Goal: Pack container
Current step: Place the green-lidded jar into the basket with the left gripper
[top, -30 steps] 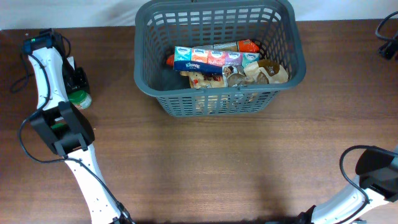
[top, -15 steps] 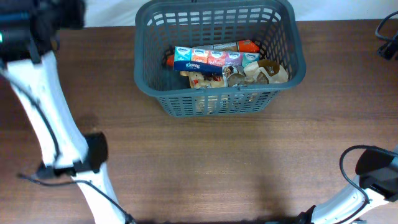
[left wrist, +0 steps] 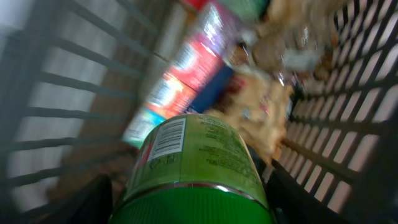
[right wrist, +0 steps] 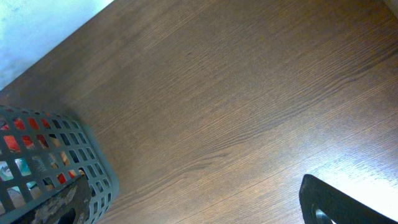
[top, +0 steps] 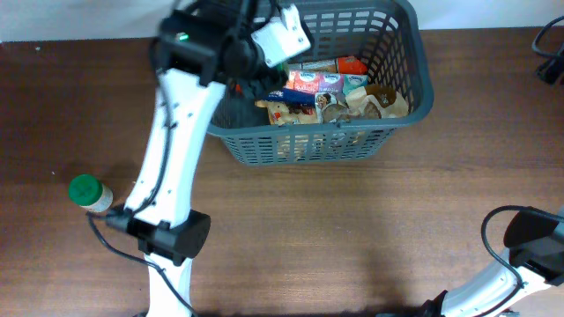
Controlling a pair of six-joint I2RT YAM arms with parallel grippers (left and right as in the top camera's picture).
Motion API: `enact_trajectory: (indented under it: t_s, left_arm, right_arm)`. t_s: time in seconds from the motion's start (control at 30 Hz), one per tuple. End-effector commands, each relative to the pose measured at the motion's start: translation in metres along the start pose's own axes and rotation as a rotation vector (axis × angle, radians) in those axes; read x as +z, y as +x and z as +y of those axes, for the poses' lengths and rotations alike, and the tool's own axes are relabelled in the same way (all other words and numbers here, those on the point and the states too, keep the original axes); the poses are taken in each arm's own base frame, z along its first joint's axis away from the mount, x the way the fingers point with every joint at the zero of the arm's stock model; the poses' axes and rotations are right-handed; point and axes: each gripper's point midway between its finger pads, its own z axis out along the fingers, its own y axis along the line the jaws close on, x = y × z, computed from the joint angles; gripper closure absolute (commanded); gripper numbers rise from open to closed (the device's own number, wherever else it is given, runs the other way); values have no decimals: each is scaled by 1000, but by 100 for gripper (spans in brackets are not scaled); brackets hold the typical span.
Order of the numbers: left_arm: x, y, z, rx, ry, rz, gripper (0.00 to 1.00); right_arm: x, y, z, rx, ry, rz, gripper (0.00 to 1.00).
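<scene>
The wooden table [top: 352, 220] carries the container [top: 308, 148] at its far middle edge. The container holds a row of tissue packs [top: 322, 83] and a brown bag [top: 379, 101], among other goods. The left arm [top: 172, 132] reaches over the container's left side. The left gripper [left wrist: 196, 198] is clamped on a green-lidded jar [left wrist: 193, 149] inside the walls. A green-capped bottle [top: 86, 190] lies on the table, well left of the container. Both fingers of the right gripper [right wrist: 336, 202] show, wide apart, so it is open and empty.
</scene>
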Motion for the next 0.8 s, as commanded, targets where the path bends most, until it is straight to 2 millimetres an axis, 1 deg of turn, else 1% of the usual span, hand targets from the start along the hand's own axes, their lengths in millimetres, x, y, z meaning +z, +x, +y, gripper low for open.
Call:
enact_trajectory:
  t_s: [0.0, 0.1, 0.13, 0.2, 0.23, 0.27, 0.33, 0.37, 0.4, 0.43, 0.47, 0.5, 0.53, 0.57, 0.6, 0.63, 0.67, 0.7, 0.73, 0.77]
  left_arm:
    - [46, 27, -13, 21, 84, 102, 98]
    - [85, 60, -23, 12, 116, 216, 98]
    - [92, 67, -26, 10, 125, 237, 96]
    - [108, 84, -32, 9, 138, 288, 89]
    - [113, 90, -33, 9, 140, 307, 78]
    - [117, 96, -34, 10, 136, 325, 53]
    - [117, 95, -30, 11, 117, 327, 29]
    - [116, 94, -23, 1, 82, 330, 24]
    - [112, 92, -13, -25, 29, 338, 21]
    - [106, 89, -4, -51, -20, 340, 6]
    - [92, 83, 12, -103, -102, 340, 1]
    - [79, 78, 22, -128, -155, 334, 1]
    - [69, 74, 28, -141, -186, 326, 1]
    - [35, 58, 45, -194, -275, 279, 1]
    - [13, 50, 54, -243, -329, 242, 1]
    - [-22, 44, 68, -334, -411, 186, 1]
    - [-52, 44, 80, -428, -477, 131, 1]
    - [-94, 53, 98, -553, -554, 51, 1]
    - [-134, 76, 117, -689, -637, -7, 1]
    - [-156, 99, 128, -782, -687, -22, 1]
  right_arm:
    - [-2, -2, 3, -1, -16, -8, 1]
    - [-2, -2, 3, -1, -16, -8, 1]
    - [-2, -2, 3, -1, -16, -8, 1]
    - [-2, -2, 3, -1, -16, -8, 1]
    - [-2, -2, 3, -1, -16, -8, 1]
    - [-2, -2, 3, -1, -16, -8, 1]
    - [-2, -2, 3, -1, -16, -8, 1]
    - [-2, -2, 3, -1, -16, -8, 1]
    - [-2, -2, 3, -1, -16, -8, 1]
    - [-2, -2, 3, -1, -16, -8, 1]
    - [-2, -2, 3, -1, -16, -8, 1]
    - [-2, -2, 3, -1, -16, -8, 1]
    - [-2, -2, 3, -1, -16, -8, 1]
    - [-2, -2, 3, -1, -16, -8, 2]
    - [-2, -2, 3, -1, -16, -8, 1]
    - [-2, -2, 3, -1, -16, -8, 1]
    - [-2, -2, 3, -1, -16, -8, 1]
    - [-2, -2, 3, -1, -16, -8, 1]
    - [-2, -2, 3, -1, -16, -8, 1]
    - [-2, -2, 3, -1, -16, -8, 1]
